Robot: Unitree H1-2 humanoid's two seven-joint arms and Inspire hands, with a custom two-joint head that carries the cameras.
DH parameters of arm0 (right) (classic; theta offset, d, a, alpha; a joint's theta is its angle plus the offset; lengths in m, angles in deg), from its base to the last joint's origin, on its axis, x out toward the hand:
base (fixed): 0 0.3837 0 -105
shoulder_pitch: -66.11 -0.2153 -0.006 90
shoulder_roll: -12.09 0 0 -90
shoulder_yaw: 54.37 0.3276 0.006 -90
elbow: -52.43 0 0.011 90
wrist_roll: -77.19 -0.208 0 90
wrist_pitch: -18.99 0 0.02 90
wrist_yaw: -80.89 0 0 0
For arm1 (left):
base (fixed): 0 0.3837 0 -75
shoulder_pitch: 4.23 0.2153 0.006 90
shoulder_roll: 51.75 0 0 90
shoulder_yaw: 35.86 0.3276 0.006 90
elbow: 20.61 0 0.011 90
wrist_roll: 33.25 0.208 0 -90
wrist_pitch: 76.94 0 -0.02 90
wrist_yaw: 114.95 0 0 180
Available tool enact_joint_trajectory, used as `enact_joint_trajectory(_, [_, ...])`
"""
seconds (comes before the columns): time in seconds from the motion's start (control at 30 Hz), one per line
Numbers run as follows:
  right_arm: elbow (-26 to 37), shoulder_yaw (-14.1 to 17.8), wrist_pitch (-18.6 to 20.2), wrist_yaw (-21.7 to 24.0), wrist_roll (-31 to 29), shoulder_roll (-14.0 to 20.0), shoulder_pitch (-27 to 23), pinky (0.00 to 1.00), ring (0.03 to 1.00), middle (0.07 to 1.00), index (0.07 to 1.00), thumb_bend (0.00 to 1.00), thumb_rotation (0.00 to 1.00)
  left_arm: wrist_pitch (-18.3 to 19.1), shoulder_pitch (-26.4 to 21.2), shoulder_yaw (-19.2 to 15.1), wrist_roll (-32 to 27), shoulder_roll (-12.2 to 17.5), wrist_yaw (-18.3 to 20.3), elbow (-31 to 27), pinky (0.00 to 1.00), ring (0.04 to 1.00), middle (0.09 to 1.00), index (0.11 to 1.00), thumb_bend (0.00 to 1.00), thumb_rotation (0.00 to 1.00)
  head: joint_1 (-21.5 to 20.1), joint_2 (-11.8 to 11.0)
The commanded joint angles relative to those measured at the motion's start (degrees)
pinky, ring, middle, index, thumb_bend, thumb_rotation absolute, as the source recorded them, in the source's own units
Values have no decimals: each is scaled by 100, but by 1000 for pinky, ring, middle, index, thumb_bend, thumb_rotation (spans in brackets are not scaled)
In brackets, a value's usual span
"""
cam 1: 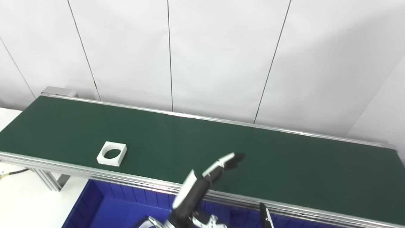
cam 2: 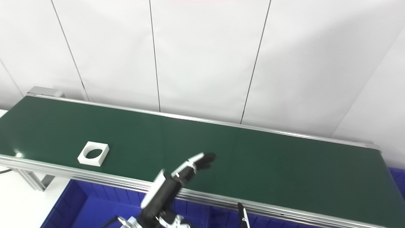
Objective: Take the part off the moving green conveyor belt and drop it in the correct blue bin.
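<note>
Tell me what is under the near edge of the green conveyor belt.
A blue bin sits below the conveyor belt edge; a white part partly shows in it beside the left wrist. The left hand and belt frame cover the rest.

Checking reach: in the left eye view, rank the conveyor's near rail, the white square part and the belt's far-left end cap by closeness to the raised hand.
1. Silver near rail, just beneath the left hand.
2. White square part with round hole, leftward on the green belt.
3. Grey end cap, far-left corner.

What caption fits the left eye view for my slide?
Left hand raised over the green conveyor belt, apart from the white square part with a round hole; blue bin below.
</note>
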Motion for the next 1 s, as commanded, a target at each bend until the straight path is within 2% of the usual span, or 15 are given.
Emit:
enact_joint_trajectory(0.0, [74,-16,-268,-51,16,-56,-91,1000,1000,999,1000,935,1000,-167,-326,-179,256,81,89,-221,783,861,879,882,986,424,17,2])
enact_joint_trajectory(0.13, [95,-31,-268,-67,27,-73,-98,1000,1000,1000,1000,931,1000,-154,-667,-573,715,211,323,-283,810,873,882,914,955,398,31,13])
enact_joint_trajectory(0.27, [118,-35,-268,-55,5,-81,-97,1000,1000,1000,1000,922,1000,26,-1088,-1033,1636,422,589,-301,769,866,875,915,936,415,31,13])
enact_joint_trajectory(0.43, [142,3,-268,30,-72,-112,-93,1000,1000,1000,1000,949,1000,133,-1715,-1345,2267,890,1086,-135,795,832,845,876,995,203,61,29])
enact_joint_trajectory(0.57, [166,12,-268,70,-88,-117,-78,1000,1000,1000,1000,952,1000,-23,-2255,-1346,2569,1321,1448,270,775,823,833,871,1000,214,89,29])
enact_joint_trajectory(0.7, [143,12,-268,74,-75,-117,-79,1000,1000,1000,1000,947,1000,-152,-2575,-1223,2776,1602,1519,634,755,812,819,869,1000,210,89,29])
enact_joint_trajectory(0.87, [144,7,-268,51,-42,-131,-75,1000,1000,1000,1000,935,1000,-140,-2846,-1128,3015,1854,1754,1038,741,803,819,867,1000,212,90,36])
enact_joint_trajectory(0.97, [146,11,-268,50,-46,-140,-79,1000,1000,1000,1000,937,1000,-134,-2954,-1086,3268,1953,1823,1366,733,789,814,862,1000,167,83,42])
